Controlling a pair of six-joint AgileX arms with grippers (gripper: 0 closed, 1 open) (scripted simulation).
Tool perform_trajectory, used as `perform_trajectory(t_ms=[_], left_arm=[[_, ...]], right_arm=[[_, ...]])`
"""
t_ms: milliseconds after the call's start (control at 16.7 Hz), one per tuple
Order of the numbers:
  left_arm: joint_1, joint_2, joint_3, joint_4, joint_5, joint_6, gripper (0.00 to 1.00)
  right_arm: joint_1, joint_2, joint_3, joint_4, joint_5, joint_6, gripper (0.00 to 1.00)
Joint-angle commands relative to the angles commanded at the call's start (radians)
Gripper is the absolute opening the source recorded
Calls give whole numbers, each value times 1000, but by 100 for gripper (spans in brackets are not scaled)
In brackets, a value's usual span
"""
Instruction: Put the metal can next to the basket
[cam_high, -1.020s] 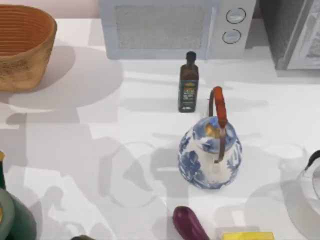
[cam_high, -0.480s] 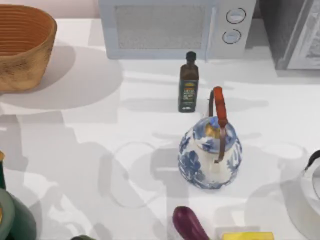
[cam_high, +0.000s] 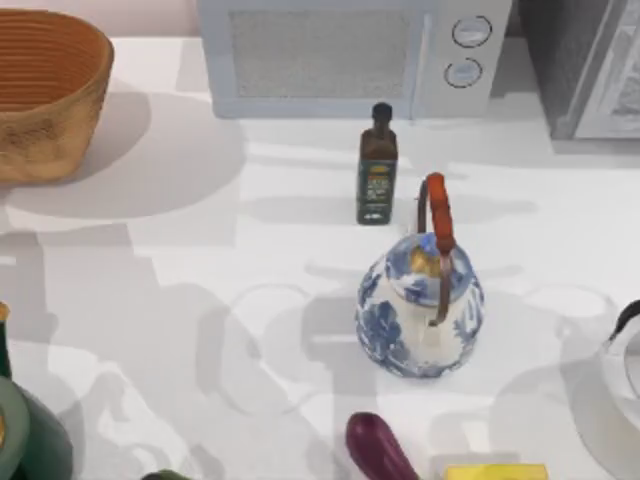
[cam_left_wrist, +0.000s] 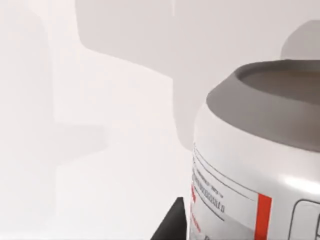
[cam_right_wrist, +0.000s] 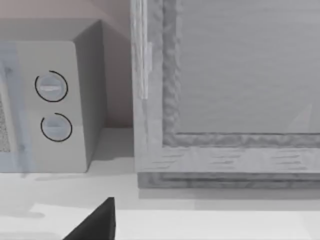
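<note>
One basket (cam_high: 45, 90) sits upper left on the counter (cam_high: 200, 250); one can (cam_left_wrist: 255, 170) fills the left wrist view, beside a dark pincer finger (cam_left_wrist: 170, 225); grip unclear.

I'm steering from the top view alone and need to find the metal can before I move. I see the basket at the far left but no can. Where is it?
Observer: The left wrist view has the metal can close up. It is white with a red stripe, and its grey top rim is in sight.
Operator: Is the left gripper on it?
Observer: A dark part of the left gripper sits right beside the can's wall. I cannot tell whether it grips.
Operator: And the right arm?
Observer: The right gripper is out of the top view, and its camera faces the two dials on the microwave.
</note>
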Motion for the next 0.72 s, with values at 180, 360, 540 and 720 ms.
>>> perform_trajectory(t_ms=[180, 360, 540, 720], left_arm=[[-17, 7, 11, 15, -2, -19, 0], [-17, 7, 11, 15, -2, -19, 0], [-17, 7, 11, 15, -2, -19, 23], [-17, 7, 11, 15, -2, -19, 45]], right_arm=[[0, 0, 0, 0, 0, 0, 100], [0, 0, 0, 0, 0, 0, 100], [0, 0, 0, 0, 0, 0, 100], [0, 0, 0, 0, 0, 0, 100]])
